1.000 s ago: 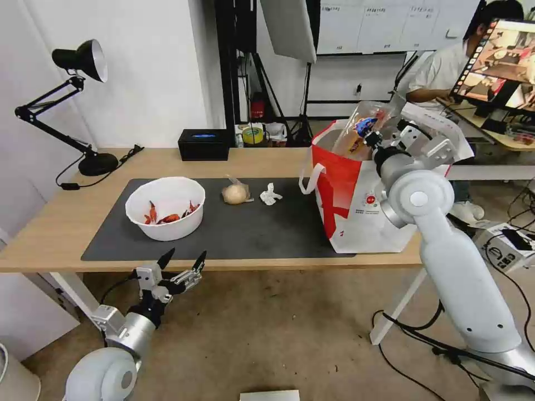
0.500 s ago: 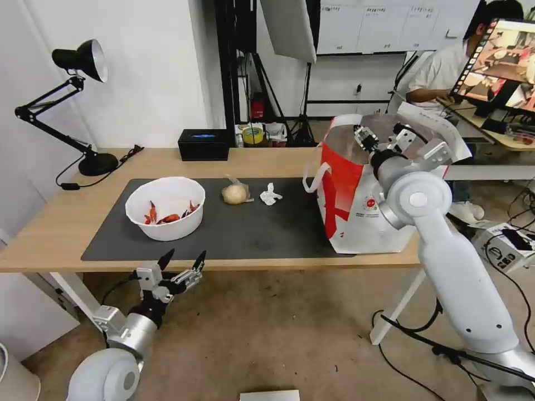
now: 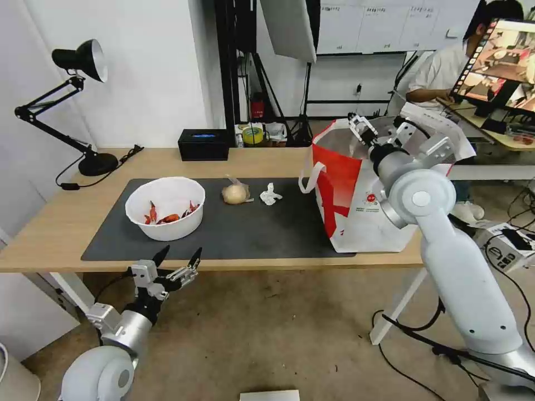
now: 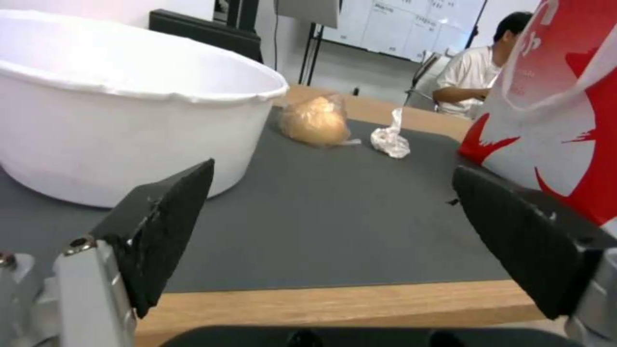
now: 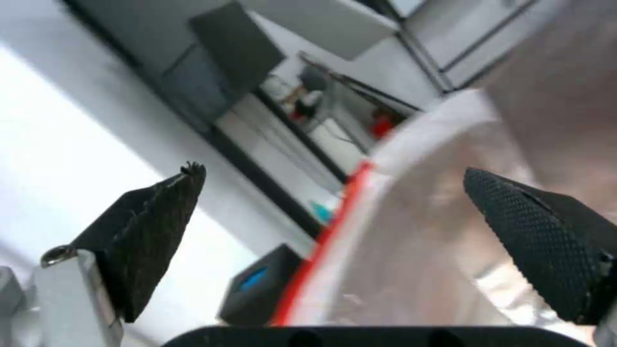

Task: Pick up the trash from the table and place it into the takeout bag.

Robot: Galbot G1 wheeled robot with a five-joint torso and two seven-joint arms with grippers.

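Your right gripper (image 3: 379, 126) hangs over the open mouth of the takeout bag (image 3: 356, 195), jaws spread and empty. Three pieces wait on the grey mat (image 3: 267, 234) beside the bag: nearest is the crumpled tissue (image 3: 270, 194), then the wrapped bun (image 3: 235, 193), then the white bowl of crayfish shells (image 3: 165, 208) farthest off. I'd judge most of the job is left. Your left gripper (image 3: 177, 265) idles at the table's front edge (jaws apart, holding nothing). The bag's round red logo (image 3: 370, 201) is too small to read.
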